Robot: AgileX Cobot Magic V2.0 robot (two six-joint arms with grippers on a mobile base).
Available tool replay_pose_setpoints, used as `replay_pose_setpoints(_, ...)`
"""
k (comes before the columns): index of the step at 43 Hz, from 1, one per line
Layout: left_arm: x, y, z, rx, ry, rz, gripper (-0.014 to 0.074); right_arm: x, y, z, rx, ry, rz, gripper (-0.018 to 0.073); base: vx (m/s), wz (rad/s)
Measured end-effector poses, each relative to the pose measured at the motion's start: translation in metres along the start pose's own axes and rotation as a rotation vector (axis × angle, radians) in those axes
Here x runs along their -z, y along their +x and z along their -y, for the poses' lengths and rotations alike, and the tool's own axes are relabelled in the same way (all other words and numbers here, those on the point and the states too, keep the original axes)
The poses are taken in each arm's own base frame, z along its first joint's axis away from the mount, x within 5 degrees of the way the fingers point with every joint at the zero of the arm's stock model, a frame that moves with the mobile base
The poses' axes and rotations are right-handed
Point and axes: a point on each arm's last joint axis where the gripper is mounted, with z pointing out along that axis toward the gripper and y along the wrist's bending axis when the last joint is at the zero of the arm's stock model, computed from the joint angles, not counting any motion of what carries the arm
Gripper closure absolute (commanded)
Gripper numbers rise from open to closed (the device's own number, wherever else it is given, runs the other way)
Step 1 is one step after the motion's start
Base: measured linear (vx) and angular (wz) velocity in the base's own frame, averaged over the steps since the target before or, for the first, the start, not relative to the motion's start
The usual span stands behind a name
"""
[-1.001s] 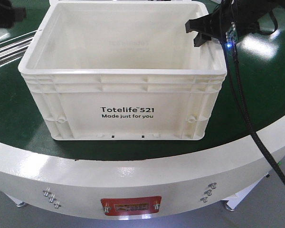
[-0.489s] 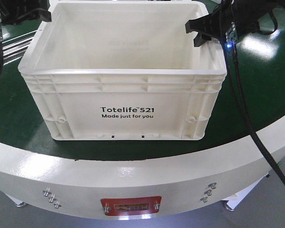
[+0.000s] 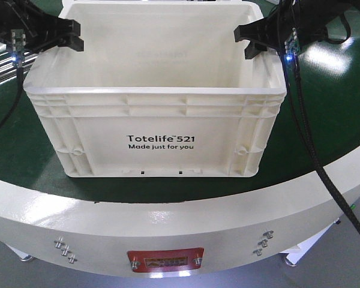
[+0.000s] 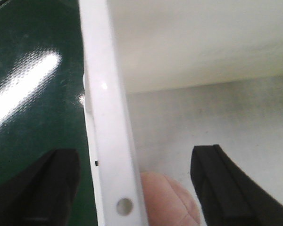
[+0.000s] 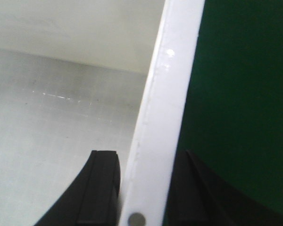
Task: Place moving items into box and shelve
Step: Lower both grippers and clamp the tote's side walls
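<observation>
The cream-white box (image 3: 162,114), printed "Totelife 521", stands on the green table. My left gripper (image 3: 77,36) is open and straddles the box's left rim (image 4: 104,117), one finger outside over the green and one inside, neither touching it. In the left wrist view my left gripper (image 4: 134,188) has a pale pink plush toy (image 4: 170,197) below it, inside the box against the wall. My right gripper (image 3: 245,43) is shut on the right rim (image 5: 165,94), its fingers (image 5: 101,188) close on both sides. From the front, the box's inside floor is hidden.
The round green table (image 3: 336,114) has a white curved edge (image 3: 180,222) with a red plate. Metal rods (image 3: 12,57) lie at the far left. A black braided cable (image 3: 312,150) hangs from the right arm across the table's right side.
My left gripper has come in from the far left and now straddles the box's left rim. The right gripper and the box have not moved.
</observation>
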Motion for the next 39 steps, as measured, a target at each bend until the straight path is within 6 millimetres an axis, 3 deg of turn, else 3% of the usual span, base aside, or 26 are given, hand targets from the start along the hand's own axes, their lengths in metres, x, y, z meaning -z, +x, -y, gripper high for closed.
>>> replay_pose_setpoints(20, -0.006, -0.001, -0.002, -0.011, -0.014, -0.052, 0.0012, 0.000, 0.000, 0.000, 0.015, -0.001, 0.000, 0.0564, 0.00, 0.00)
replay_pose_setpoints(21, -0.006, -0.001, -0.002, -0.012, -0.015, -0.057, 0.0121, 0.000, 0.000, 0.000, 0.015, -0.001, 0.000, 0.0564, 0.00, 0.00)
replay_pose_setpoints(26, -0.010, 0.000, -0.003, -0.007, -0.015, -0.069, 0.0265, 0.000, 0.000, 0.000, 0.018, -0.002, 0.000, 0.0564, 0.00, 0.00)
replay_pose_setpoints(33, -0.010, 0.000, -0.001, -0.009, -0.022, -0.066, 0.0577, 0.000, 0.000, 0.000, 0.019, -0.002, 0.000, 0.0564, 0.00, 0.00)
replay_pose_setpoints(39, -0.009, 0.000, -0.001, -0.004, -0.021, -0.065, 0.0605, 0.000, 0.000, 0.000, 0.020, -0.002, 0.000, 0.0564, 0.00, 0.00)
